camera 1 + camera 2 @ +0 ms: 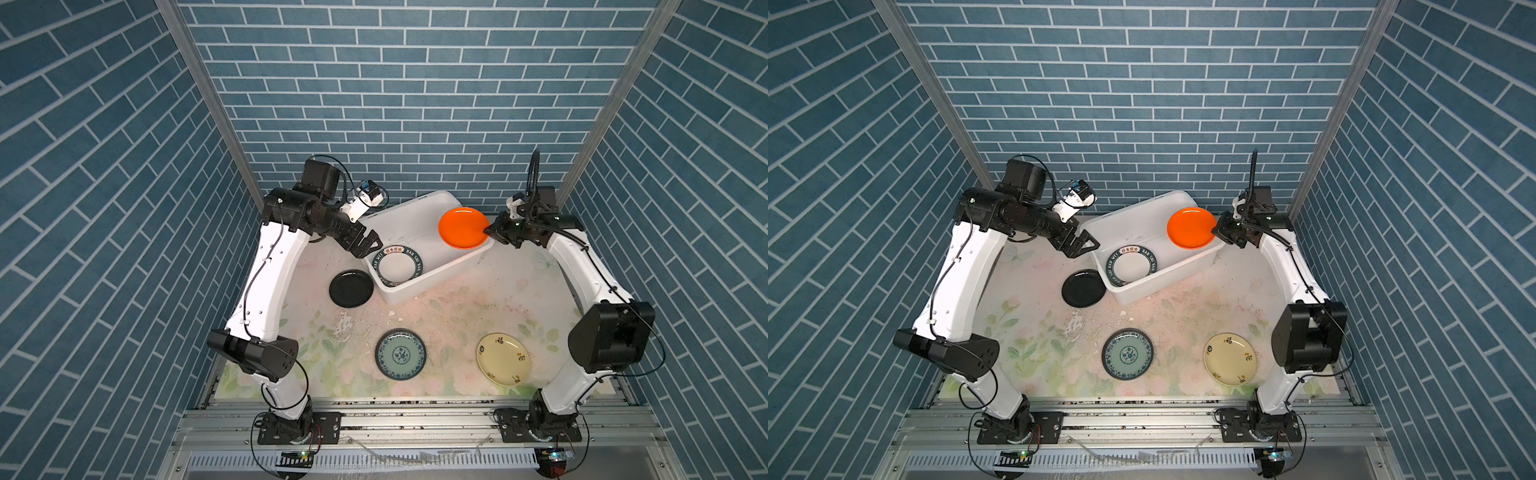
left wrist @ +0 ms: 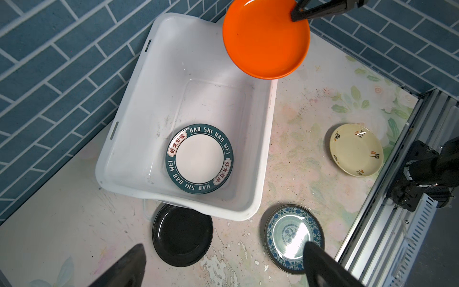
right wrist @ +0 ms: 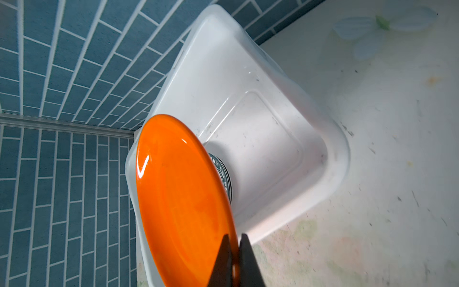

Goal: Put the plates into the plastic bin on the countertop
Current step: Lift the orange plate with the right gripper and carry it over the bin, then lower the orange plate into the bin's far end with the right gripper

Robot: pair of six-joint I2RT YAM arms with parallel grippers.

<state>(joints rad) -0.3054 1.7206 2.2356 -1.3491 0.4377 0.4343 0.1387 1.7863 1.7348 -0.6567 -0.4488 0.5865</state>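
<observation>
Five plates: the right hand point(image 1: 490, 231) clamps one orange plate point(image 1: 460, 227) over the single plastic bin point(image 1: 415, 210) at frame centre, which holds one lettered-rim plate point(image 1: 397, 268). Black plate point(image 1: 351, 288), teal plate point(image 1: 400, 354) and cream plate point(image 1: 503, 360) lie on the desk point(image 1: 457, 309); the left hand point(image 1: 370, 247) stands wide, empty.

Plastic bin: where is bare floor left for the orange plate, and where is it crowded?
Free: plastic bin floor from the lettered-rim plate to its far end, below the orange plate in the right gripper; also countertop between bin, teal plate and cream plate. Crowded: the bin's left end, by black plate and open left gripper.
</observation>
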